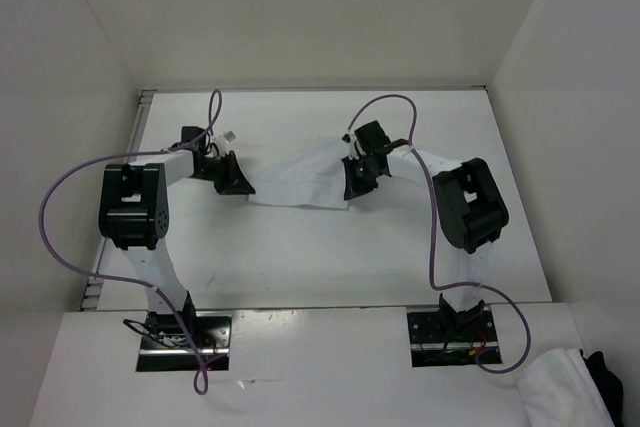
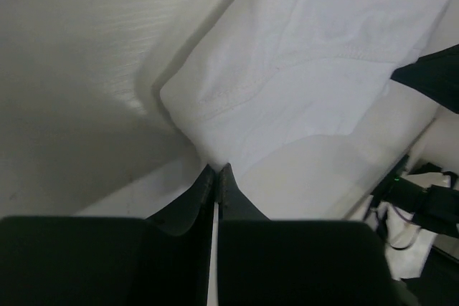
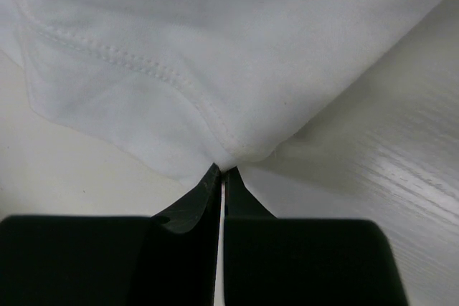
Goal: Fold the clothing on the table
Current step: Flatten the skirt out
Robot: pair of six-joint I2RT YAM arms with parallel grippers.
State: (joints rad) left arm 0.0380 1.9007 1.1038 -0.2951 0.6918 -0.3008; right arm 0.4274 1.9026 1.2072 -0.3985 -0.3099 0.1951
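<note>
Since everything here is white on white, it takes a second look, but the clothing (image 1: 300,179) can be made out lying on the table (image 1: 300,267). It's about midway between the left and right edges and a bit nearer the far edge than the near one. It's spread fairly flat, with its near edge running almost straight between the two claws.

The left gripper (image 1: 238,185) is parked at the garment's near-left corner. From the left wrist view the jaws are seen clenched tight together, and the corner of the fabric tapers right down into the fingertips, so it's taken as pinched there. A stitched seam (image 2: 287,69) can be seen running across the cloth just past that corner.

The right gripper (image 1: 355,182) is set at the garment's right side. Its jaws are squeezed together too, and in the right wrist view the fabric is bunched into a little peak right at the tips, so a grip on the cloth is pretty clear. A hem line (image 3: 107,55) is visible just beyond it.

A purple cable (image 1: 60,197) is looped off each arm. A bulkier white cloth bundle (image 1: 565,387) is dumped off the table, past its near-right corner.
</note>
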